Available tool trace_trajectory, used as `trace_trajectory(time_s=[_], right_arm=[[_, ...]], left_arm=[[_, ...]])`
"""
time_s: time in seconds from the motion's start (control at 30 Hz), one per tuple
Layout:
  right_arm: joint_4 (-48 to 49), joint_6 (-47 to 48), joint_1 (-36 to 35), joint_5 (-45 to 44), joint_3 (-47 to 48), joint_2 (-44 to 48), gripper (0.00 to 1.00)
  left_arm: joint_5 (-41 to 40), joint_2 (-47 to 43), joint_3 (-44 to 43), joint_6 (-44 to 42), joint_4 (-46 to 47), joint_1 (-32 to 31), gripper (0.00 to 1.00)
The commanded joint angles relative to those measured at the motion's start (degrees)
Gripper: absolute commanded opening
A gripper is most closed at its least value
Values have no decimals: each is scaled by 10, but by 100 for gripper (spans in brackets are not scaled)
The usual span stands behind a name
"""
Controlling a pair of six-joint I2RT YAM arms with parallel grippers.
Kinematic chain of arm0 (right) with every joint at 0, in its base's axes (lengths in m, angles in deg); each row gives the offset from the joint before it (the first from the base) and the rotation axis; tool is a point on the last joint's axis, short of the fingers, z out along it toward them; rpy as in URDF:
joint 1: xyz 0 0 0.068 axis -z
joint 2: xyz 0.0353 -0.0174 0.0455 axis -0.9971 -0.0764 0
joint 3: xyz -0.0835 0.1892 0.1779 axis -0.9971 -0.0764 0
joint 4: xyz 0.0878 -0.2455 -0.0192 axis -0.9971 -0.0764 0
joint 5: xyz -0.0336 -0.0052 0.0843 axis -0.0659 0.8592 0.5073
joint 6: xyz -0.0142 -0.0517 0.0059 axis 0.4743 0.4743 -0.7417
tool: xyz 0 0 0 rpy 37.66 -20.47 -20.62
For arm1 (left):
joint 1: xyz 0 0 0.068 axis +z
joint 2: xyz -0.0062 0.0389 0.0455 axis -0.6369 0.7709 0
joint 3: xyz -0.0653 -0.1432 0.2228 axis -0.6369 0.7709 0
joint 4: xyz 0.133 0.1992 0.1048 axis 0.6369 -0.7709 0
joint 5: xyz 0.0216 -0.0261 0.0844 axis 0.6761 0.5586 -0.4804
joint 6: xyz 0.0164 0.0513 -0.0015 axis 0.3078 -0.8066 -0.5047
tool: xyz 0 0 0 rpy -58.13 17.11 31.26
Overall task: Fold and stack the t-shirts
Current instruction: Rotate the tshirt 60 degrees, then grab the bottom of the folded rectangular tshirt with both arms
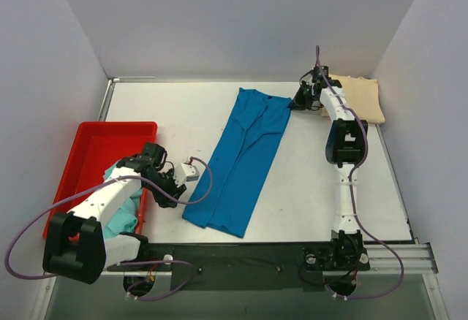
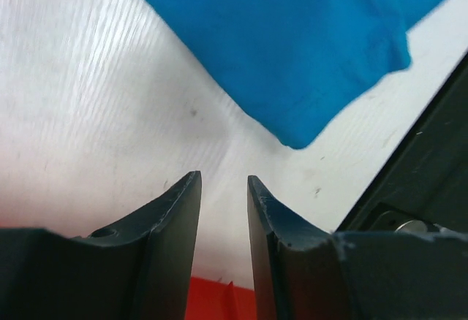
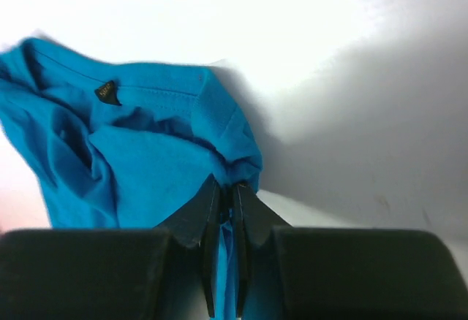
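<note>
The deep blue t-shirt [image 1: 245, 159] lies folded lengthwise as a long strip down the middle of the table. My right gripper [image 1: 298, 104] is shut on its far right corner near the collar, and the cloth is bunched between the fingers in the right wrist view [image 3: 175, 159]. My left gripper [image 1: 178, 188] is open and empty, low over the table just left of the shirt's near corner [image 2: 307, 50]. The cream-beige t-shirt [image 1: 362, 99] lies folded at the far right corner. The teal-aqua t-shirt [image 1: 124, 207] lies crumpled in the red tray under my left arm.
The red tray [image 1: 95, 152] stands at the left edge of the table. A small white camera is mounted on my left gripper. A black strip [image 1: 241, 254] runs along the near edge. White walls close in the sides and back.
</note>
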Motion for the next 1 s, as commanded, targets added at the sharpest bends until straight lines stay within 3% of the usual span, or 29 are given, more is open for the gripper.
trace_trajectory(time_s=[0.0, 0.07, 0.13, 0.23, 0.37, 0.53, 0.67, 0.77, 0.9, 0.97], right_arm=[[118, -103, 1, 51, 47, -35, 19], [151, -114, -3, 54, 44, -28, 40], [154, -110, -4, 53, 37, -10, 53], [145, -88, -3, 38, -24, 51, 60], [109, -37, -8, -38, -210, 202, 67], [134, 113, -48, -26, -451, 460, 68], [166, 308, -168, 25, -666, 654, 68], [162, 459, -299, 92, -803, 768, 68], [170, 597, -439, 133, -927, 858, 70], [184, 615, -493, 112, -962, 865, 72]], left_arm=[[108, -1, -51, 5, -14, -33, 43], [112, 4, -59, 15, -5, -61, 44], [102, 14, -61, 25, 5, -97, 45], [88, 21, -55, 20, 17, -149, 46], [91, -2, -44, -33, 17, -154, 46], [131, -23, -58, -110, -31, -152, 48], [183, -38, -44, -178, -54, -129, 48], [248, -38, -37, -209, -42, -88, 49], [323, -26, -41, -350, -122, -19, 51], [322, -25, -26, -432, -140, -15, 53]])
